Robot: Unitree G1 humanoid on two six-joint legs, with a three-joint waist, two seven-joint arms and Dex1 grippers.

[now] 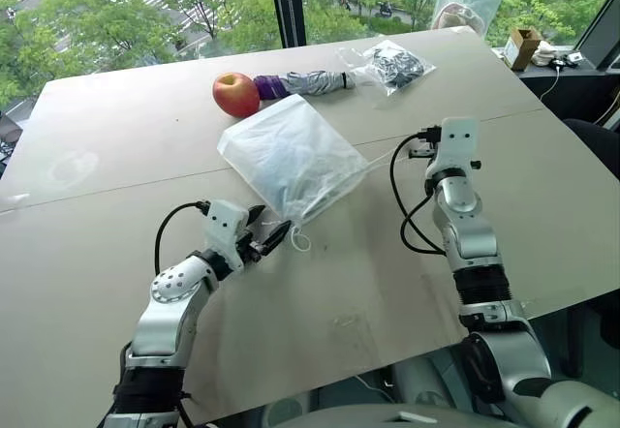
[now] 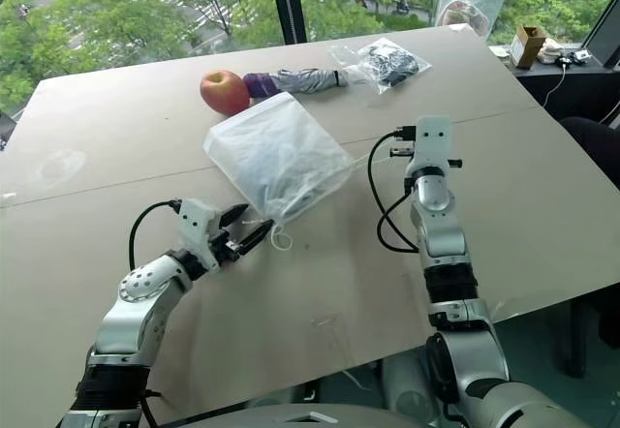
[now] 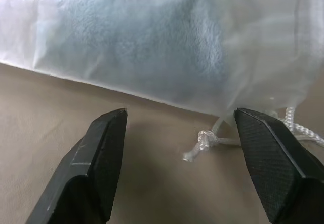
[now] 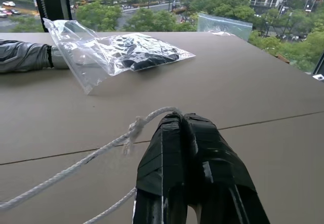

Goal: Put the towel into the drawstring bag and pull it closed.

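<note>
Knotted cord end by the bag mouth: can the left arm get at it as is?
Probably yes: the left gripper is open, the knotted cord end lies on bare table between its fingers, nothing between.

I see a brown desk [image 1: 116, 254] with a seam across it. The bag [image 1: 291, 157] lies mid-desk. Just beyond it sits an apple [image 1: 235, 94], with a folded umbrella [image 1: 305, 83] beside that, then a clear bag [image 1: 392, 63] of dark contents. Another clear bag [image 1: 467, 7] stands at the far edge.
</note>
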